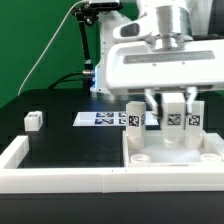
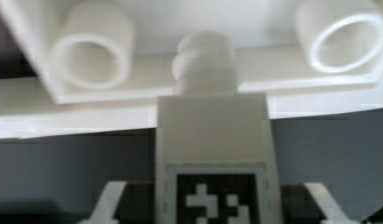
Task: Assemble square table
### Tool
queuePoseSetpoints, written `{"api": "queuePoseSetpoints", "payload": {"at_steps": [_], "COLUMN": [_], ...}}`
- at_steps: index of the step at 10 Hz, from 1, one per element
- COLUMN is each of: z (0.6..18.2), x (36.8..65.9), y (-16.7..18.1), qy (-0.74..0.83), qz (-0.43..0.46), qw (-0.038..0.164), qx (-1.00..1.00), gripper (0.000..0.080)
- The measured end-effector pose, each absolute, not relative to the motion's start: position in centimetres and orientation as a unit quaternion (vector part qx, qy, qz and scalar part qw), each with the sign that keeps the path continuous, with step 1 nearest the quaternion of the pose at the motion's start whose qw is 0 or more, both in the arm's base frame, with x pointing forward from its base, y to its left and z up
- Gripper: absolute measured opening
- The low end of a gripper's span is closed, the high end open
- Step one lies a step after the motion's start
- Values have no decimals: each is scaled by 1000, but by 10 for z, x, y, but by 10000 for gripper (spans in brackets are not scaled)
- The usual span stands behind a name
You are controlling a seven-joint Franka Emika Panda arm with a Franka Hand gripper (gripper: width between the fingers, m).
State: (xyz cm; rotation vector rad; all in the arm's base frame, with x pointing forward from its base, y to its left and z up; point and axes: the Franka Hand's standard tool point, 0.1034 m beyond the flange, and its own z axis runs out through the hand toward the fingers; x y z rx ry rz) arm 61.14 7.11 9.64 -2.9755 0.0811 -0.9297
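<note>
The hand (image 1: 172,103) is clamped on a leg (image 1: 174,120), holding it upright over the near side of the top (image 1: 165,168). The top lies on the black tabletop (image 1: 60,145) at the exterior view's right, with its raised rim facing up. Round sockets show inside it near the corners.

A second leg (image 1: 133,117) stands upright at the top's far corner on the exterior view's left. A third leg (image 1: 194,119) stands just beside the held one, on the exterior view's right. Each shows a black-and-white tag. These two stand inside the top.

In the wrist view, the held leg sits centred between the two fingers (image 2: 110,203), with its tag facing the camera. Its narrow tip points at the top between two round sockets (image 2: 90,55). Whether the tip touches is unclear.

The marker board (image 1: 100,118) lies flat just beyond the top. A small white piece (image 1: 34,120) sits well apart at the exterior view's left. A white wall (image 1: 60,174) runs along the near edge of the tabletop.
</note>
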Motion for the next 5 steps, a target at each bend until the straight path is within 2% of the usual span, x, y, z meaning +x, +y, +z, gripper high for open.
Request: {"api": "queuePoseSetpoints", "payload": {"at_steps": [3,5], "z": [99,99], "x": [627,628], "y": [107,111], "qy": [14,10], "qz": [-310,-308], "qw": [26,28], "qx": [-950,-951], "gripper": [288,288]}}
